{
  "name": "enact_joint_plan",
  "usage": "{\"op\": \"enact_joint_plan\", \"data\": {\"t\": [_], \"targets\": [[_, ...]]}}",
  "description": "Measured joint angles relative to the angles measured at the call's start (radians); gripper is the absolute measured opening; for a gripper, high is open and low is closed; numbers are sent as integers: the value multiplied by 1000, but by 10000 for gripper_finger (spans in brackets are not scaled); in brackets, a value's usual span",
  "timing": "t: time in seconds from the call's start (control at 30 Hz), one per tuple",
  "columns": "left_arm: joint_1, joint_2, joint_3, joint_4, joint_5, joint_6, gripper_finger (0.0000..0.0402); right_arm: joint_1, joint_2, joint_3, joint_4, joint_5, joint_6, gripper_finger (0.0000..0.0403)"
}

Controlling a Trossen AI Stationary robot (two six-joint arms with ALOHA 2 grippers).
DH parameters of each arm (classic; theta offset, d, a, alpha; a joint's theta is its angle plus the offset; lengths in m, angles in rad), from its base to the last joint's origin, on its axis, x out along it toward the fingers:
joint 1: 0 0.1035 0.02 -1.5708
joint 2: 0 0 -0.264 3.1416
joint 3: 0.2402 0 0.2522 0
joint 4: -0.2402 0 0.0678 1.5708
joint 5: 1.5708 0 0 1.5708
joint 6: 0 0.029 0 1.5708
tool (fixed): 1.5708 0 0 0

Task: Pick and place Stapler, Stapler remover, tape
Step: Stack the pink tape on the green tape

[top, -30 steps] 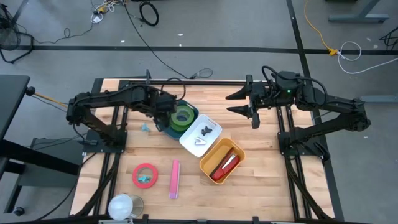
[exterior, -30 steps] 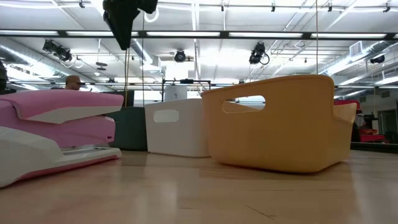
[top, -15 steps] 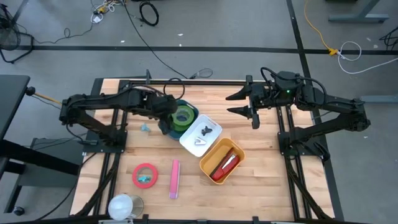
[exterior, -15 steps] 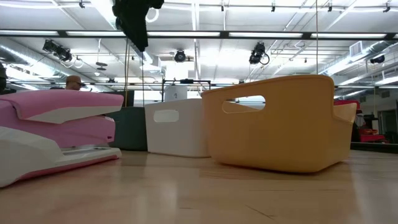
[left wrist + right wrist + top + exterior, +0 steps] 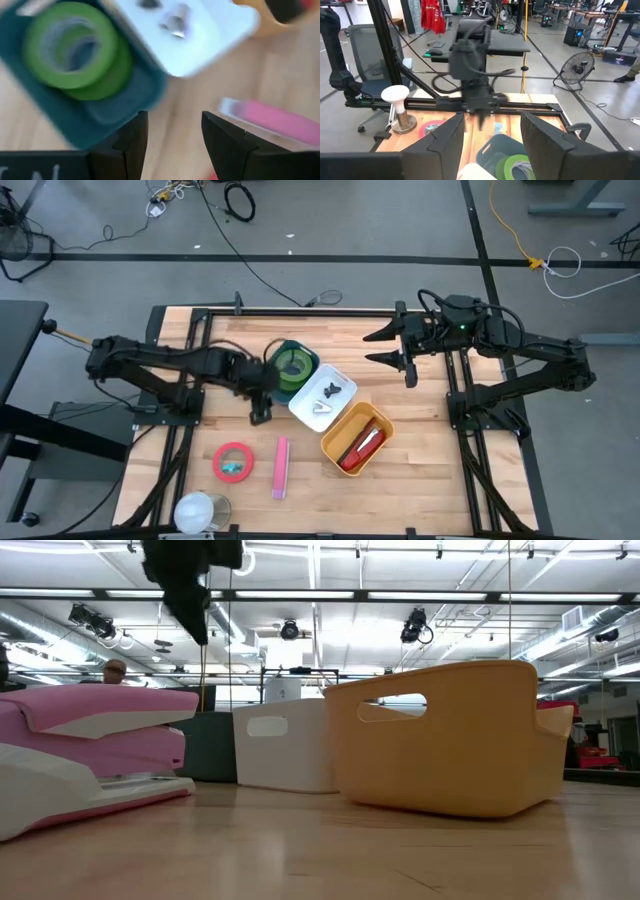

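Beyond left fingers [image 5: 137, 137], stapler [image 5: 272, 120] (untouched)

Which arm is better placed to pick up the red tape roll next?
Left: its open pincer hangs over bare table near the red tape roll, while the right pincer waits far across the table.

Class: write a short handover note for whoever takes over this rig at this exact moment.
Left gripper: open, empty, over bare table beside the dark bin.
Right gripper: open, waiting at the table's far right.
Done: green tape in the dark bin; staple remover in the white bin; red stapler in the yellow bin.
Left: red tape and pink stapler lie loose on the table.
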Motion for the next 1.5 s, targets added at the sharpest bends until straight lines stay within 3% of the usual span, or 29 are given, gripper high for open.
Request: {"op": "enact_joint_plan", "data": {"t": [0.17,0.53,1.37,1.5], "targets": [[-99,-1,-35,29,70,1,188,0,0,0,-1,4,0,194],[-258,0,-131,48,70,-29,188,-1,0,0,-1,35,0,194],[-425,12,-139,44,55,-52,188,-1,0,0,0,34,0,194],[-447,11,-194,59,52,-68,188,-1,0,0,0,34,-1,194]]}}
